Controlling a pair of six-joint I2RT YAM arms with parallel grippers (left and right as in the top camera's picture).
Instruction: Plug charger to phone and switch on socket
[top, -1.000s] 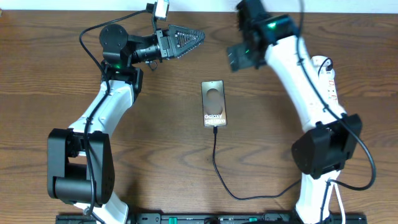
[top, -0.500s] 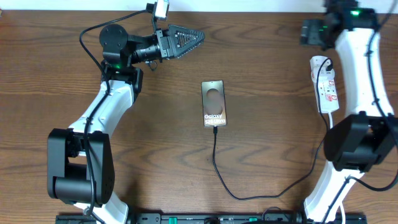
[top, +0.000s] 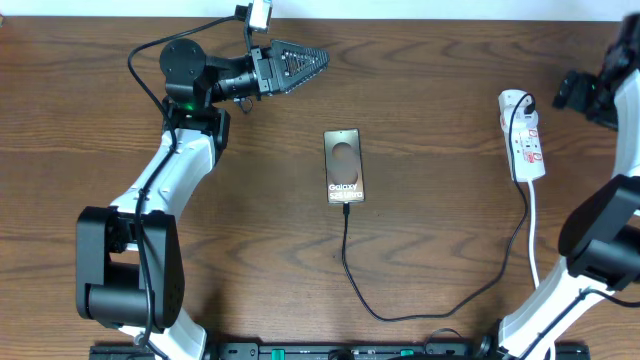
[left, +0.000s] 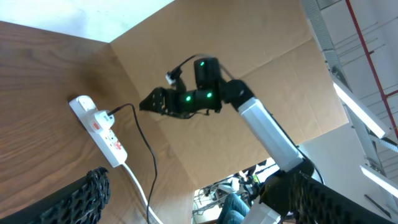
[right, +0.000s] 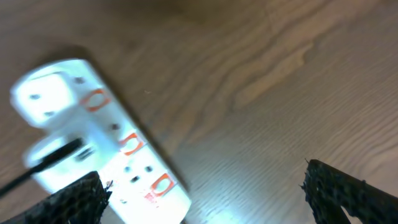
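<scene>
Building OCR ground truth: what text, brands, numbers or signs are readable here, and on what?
"Galaxy": white, on the screen of the phone.
Line under it: too small to read.
Red marks and print on the socket: too small or blurred in every view.
Nothing else readable.

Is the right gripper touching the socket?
Apart. The left wrist view shows the right gripper in the air beside the socket, a clear gap between them.

I see the phone (top: 344, 166) mid-desk (top: 430, 120), the charger (top: 344, 235) meeting its near edge, the socket (top: 524, 150) well off right.
</scene>
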